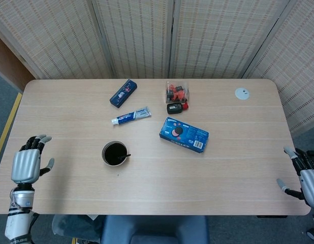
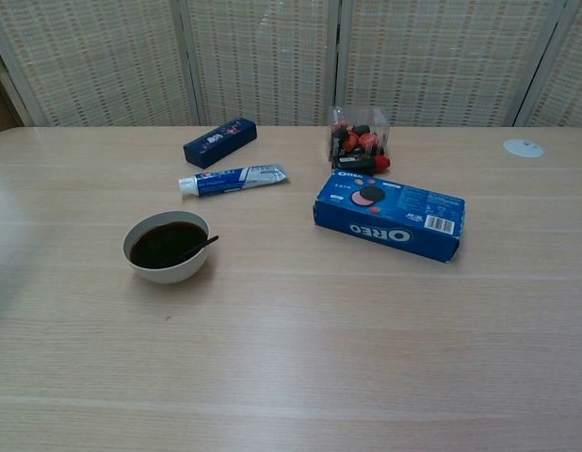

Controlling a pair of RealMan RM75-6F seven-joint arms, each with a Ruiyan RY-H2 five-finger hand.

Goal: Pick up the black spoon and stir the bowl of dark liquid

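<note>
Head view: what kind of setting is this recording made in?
Probably a lab or test room set up for teleoperation, not a home kitchen. A plain wooden table stands against woven folding screens, and the things on it are unrelated props: an Oreo box, toothpaste tube, and bowl of dark liquid.

The head view looks steeply down from high above the near edge of the tabletop (image 1: 147, 188), far enough back to take in all four edges, the woven screens behind the far edge and strips of floor past both side edges. The chest view sits much lower and closer, just above the near edge, facing the far edge at a shallow angle, so the tabletop (image 2: 300, 358) fills most of the frame and both near corners fall outside it. Both views share the middle and far parts of the tabletop; the side edges show only from the head.
</note>
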